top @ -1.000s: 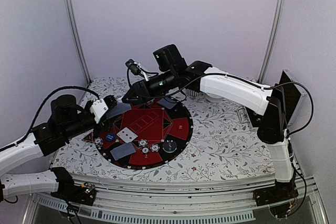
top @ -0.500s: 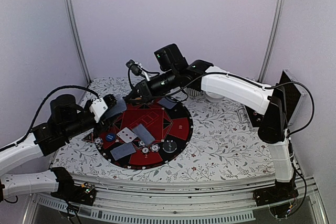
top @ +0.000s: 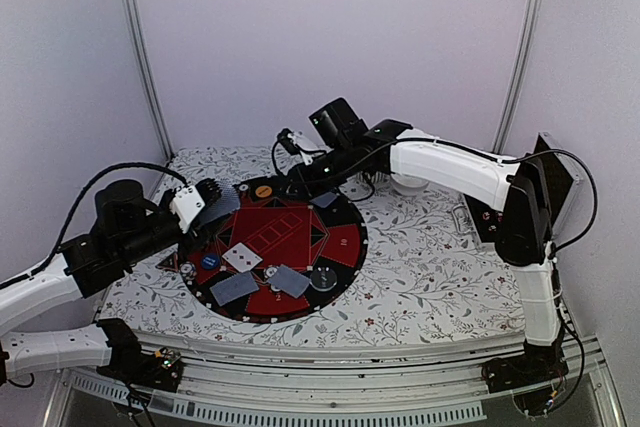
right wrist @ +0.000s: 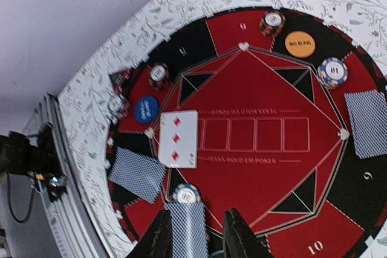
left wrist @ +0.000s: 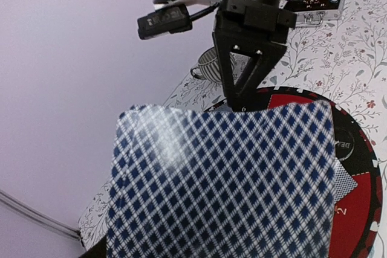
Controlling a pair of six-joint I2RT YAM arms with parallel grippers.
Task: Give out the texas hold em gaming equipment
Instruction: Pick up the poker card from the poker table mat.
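Reference item: the round red-and-black mat point(top: 290, 232) on the bench point(top: 430, 267). All positions below are relative to this mat.

**Left tool** point(top: 207, 199)
- Position: over the mat's left rim, towards the far side.
- State: clamped on the deck of cards point(left wrist: 224, 185).
- The deck is held above the mat and slightly fanned. Its blue check-patterned backs face the left wrist camera.

**Right tool** point(right wrist: 198, 214)
- Position: above the mat's far rim.
- State: jaws apart, nothing in the grip.
- In the right wrist view, the first face-down card point(right wrist: 188, 228) shows in the gap between the fingers point(right wrist: 158, 237). It appears to lie flat on the mat's near side rather than in the tool.

**Cards on the mat**
- The second face-down card point(right wrist: 139, 174) lies at the near-left rim, just beside the first.
- The third face-down card point(right wrist: 366, 122) lies on the far side, right of centre.
- The face-up card point(right wrist: 177, 139) shows red diamond pips. It lies left of the mat's centre, at the end of the row of outlined boxes.

**Chips on the mat**
- The orange chip point(right wrist: 300, 43) is at the far rim, near the right tool.
- The blue chip point(right wrist: 146, 109) is at the left rim, near the face-up card.
- The striped chips point(right wrist: 332, 72) are spaced around the rim. One of them is just beside the first face-down card.
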